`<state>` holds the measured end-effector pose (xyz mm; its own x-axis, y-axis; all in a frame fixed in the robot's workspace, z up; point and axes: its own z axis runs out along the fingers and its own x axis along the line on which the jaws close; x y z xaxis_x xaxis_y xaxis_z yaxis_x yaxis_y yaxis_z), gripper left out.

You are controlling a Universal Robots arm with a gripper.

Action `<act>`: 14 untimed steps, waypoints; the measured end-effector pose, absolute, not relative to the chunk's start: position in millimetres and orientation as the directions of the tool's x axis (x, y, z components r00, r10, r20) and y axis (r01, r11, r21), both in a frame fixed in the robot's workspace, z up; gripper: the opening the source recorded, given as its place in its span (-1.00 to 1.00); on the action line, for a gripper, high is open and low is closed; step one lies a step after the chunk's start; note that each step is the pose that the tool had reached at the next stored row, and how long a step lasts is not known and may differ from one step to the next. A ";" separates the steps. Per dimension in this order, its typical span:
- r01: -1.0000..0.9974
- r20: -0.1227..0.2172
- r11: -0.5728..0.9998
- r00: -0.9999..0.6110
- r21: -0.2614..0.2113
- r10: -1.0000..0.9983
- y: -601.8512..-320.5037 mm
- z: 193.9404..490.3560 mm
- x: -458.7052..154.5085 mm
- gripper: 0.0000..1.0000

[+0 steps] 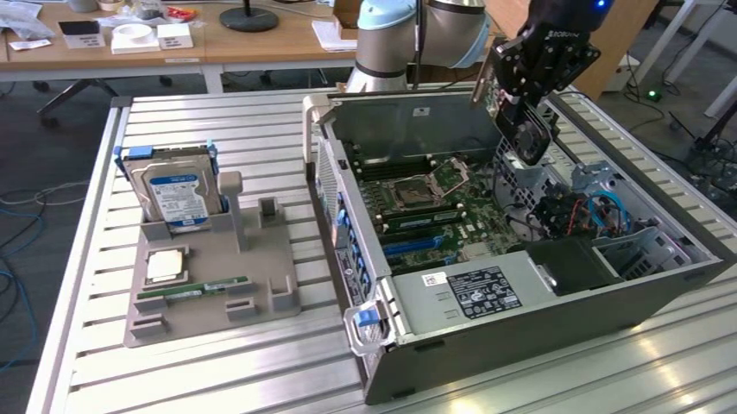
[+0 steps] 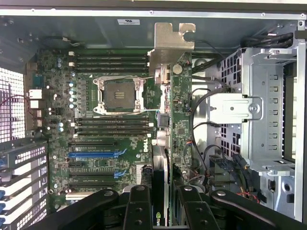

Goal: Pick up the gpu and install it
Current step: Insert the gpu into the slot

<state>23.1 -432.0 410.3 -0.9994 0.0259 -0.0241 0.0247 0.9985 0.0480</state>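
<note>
Claw [image 2: 165, 203] partly closed, gripping gpu [image 2: 181, 120] edge-on between fingers [image 2: 138, 206], above motherboard [image 2: 96, 143] of open case [image 1: 519, 297].

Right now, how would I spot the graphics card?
Find the big grey open computer case on the slatted metal table. Over it the black pincer grips a thin flat black card with a silver bracket. Unlike the blue-labelled silver hard drive and slim green memory stick nearby, it is up in the air.
</note>
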 end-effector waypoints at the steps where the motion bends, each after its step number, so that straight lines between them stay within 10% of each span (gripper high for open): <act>1: 0.022 -0.024 0.999 -0.999 0.048 0.023 -431.9 410.3 23.0 -0.47; 14: -0.059 -0.024 0.997 -0.998 0.048 -0.057 -432.0 410.3 22.5 -0.47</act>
